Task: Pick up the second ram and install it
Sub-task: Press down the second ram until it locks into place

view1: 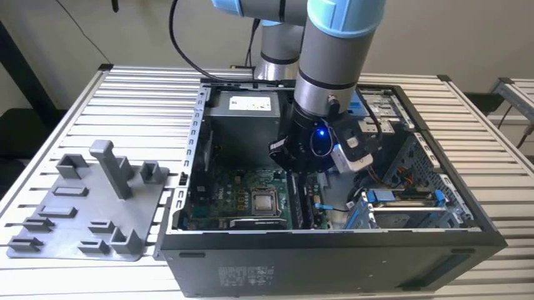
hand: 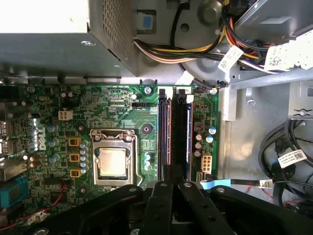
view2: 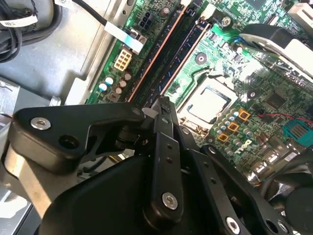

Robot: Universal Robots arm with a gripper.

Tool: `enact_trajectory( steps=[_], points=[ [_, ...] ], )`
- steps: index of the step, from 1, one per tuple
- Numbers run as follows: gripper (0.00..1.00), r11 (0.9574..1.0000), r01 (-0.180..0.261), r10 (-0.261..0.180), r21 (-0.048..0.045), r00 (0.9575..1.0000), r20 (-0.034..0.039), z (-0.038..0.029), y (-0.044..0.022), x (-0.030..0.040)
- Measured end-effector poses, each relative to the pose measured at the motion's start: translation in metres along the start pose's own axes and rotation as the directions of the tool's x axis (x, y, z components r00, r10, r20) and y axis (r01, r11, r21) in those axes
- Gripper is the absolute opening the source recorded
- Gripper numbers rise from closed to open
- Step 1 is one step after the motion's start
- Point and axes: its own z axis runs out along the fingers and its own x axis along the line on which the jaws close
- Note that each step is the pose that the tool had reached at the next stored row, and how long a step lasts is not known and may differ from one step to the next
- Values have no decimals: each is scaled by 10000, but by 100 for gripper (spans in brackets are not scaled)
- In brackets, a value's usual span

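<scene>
Inside the open computer case (view1: pixel 334 247), the gripper (hand: pixel 172 183) hangs low over the memory slots (hand: pixel 173 132).

Its jaws look closed together; whether they pinch anything I cannot tell. The second ram (hand: pixel 180 129) appears to stand in its slot beside the processor (hand: pixel 113 161), so installation looks nearly finished; the grey tray (view1: pixel 84 212) sits on the bench (view1: pixel 150 87).
</scene>
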Motion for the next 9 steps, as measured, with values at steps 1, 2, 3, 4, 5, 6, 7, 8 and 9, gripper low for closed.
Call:
enact_trajectory(
  steps=[1, 2, 3, 4, 5, 6, 7, 8, 9],
  points=[
    [11, 10000, 0, 0, -1, 10000, 0, 0, 0, 0],
    [11, 10000, 0, 0, -1, 10000, 1, -1, 0, 0],
    [11, 10000, 0, 0, 0, 10000, 2, -1, 0, 0],
    [11, 10000, 0, 0, 0, 10000, 2, -1, 0, 0],
    [11, 10000, 0, 0, 0, 10000, 3, -1, 0, 0],
    [11, 10000, -1, 1, 0, 10000, 3, -2, 0, 0],
    [11, 10000, -1, 1, -1, 10000, 4, -2, 0, 0],
    [11, 10000, 0, 0, 0, 10000, 5, -2, 0, 0],
    [11, 10000, 0, 0, 0, 10000, 6, -2, 0, 0]
  ],
)
